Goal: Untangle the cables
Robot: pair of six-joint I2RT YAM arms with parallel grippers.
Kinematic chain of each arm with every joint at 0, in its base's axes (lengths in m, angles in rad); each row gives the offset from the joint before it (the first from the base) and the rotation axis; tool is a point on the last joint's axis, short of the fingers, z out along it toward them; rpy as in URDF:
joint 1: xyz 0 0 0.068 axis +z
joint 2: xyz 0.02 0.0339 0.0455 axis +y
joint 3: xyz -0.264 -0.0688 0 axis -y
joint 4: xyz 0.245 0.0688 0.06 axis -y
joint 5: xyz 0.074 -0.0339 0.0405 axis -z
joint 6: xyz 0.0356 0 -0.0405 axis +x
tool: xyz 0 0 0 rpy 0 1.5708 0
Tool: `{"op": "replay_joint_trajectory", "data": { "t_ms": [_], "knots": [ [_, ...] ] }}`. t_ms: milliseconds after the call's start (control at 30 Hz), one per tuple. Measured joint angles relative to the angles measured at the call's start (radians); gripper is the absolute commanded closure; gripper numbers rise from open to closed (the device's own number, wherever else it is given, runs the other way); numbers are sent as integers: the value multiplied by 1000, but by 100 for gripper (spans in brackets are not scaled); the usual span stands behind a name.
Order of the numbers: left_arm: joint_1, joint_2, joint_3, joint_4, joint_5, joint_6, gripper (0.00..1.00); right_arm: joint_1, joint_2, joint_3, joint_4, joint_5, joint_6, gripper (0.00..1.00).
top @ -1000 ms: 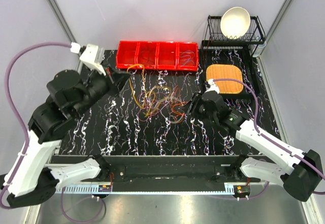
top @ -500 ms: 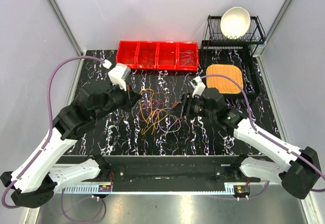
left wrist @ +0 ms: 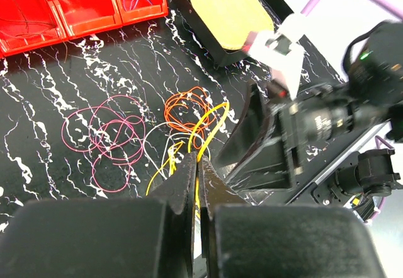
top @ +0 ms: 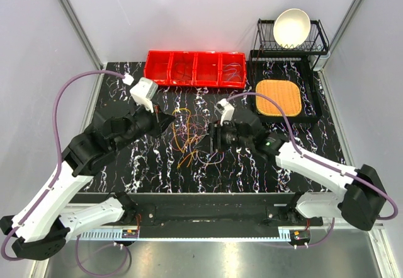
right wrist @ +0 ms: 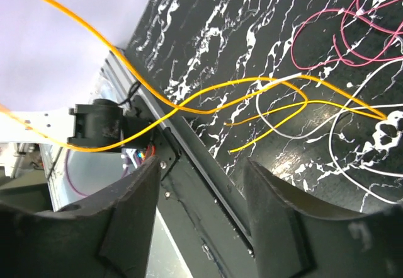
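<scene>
The cables (top: 192, 136) lie tangled mid-table: orange, yellow, pink-red and whitish loops. My left gripper (top: 167, 121) is at the tangle's left edge. In the left wrist view it (left wrist: 197, 158) is shut on a yellow cable (left wrist: 211, 117) that runs up between the jaws. An orange coil (left wrist: 186, 104) and pink loops (left wrist: 110, 133) lie beyond it. My right gripper (top: 211, 138) is at the tangle's right side, open and empty. In the right wrist view it (right wrist: 201, 183) stands above the table's near edge, with the yellow cable (right wrist: 208, 98) stretched ahead, pink loops (right wrist: 340, 32) and a white wire (right wrist: 352, 158) beyond.
A red four-compartment bin (top: 195, 69) with a few wires in it stands at the back. A black rack holding a white bowl (top: 291, 27) is at the back right. An orange mat (top: 277, 98) on a black tray lies in front of the rack.
My left arm has come down at the tangle's left edge and stayed there. My right gripper has moved left to the pile. The cables have shifted and drawn together.
</scene>
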Motion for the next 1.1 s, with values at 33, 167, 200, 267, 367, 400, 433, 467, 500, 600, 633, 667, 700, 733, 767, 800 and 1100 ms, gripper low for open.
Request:
{"op": "replay_joint_trajectory", "data": {
  "t_ms": [33,167,200,267,367,400,433,467,500,600,633,667,700,733,767,800,1100],
  "knots": [
    [0,0,0,1,-1,0,100,10,11,0,6,9,-4,41],
    [0,0,0,8,-14,-8,100,45,64,-14,51,36,-16,41],
    [0,0,0,10,-16,-9,100,48,71,-21,62,39,-16,41],
    [0,0,0,14,-21,-16,100,52,85,-37,91,46,-18,41],
    [0,1,0,14,-26,-24,100,58,114,-53,139,63,-19,41],
    [0,2,0,15,-26,-27,100,60,125,-60,162,69,-19,41],
    [0,3,0,17,-28,-31,100,62,136,-69,188,74,-18,42],
    [0,3,0,18,-30,-34,100,64,147,-80,216,80,-18,42],
    [0,4,0,19,-31,-37,100,67,158,-91,241,90,-18,43],
    [0,4,0,21,-33,-43,100,71,193,-121,315,115,-13,45],
    [0,4,0,21,-33,-45,100,71,206,-126,333,120,-11,45],
    [0,4,0,21,-33,-49,100,71,222,-130,356,124,-8,45],
    [0,5,0,21,-33,-51,100,72,240,-133,379,130,-5,45],
    [0,5,0,21,-33,-53,100,72,256,-134,399,135,-2,46],
    [0,5,0,21,-33,-56,100,73,267,-135,415,139,1,46],
    [0,6,0,21,-33,-57,100,73,279,-136,434,140,4,46],
    [0,11,1,21,-33,-65,100,84,335,-137,566,150,25,56]
  ]
}}
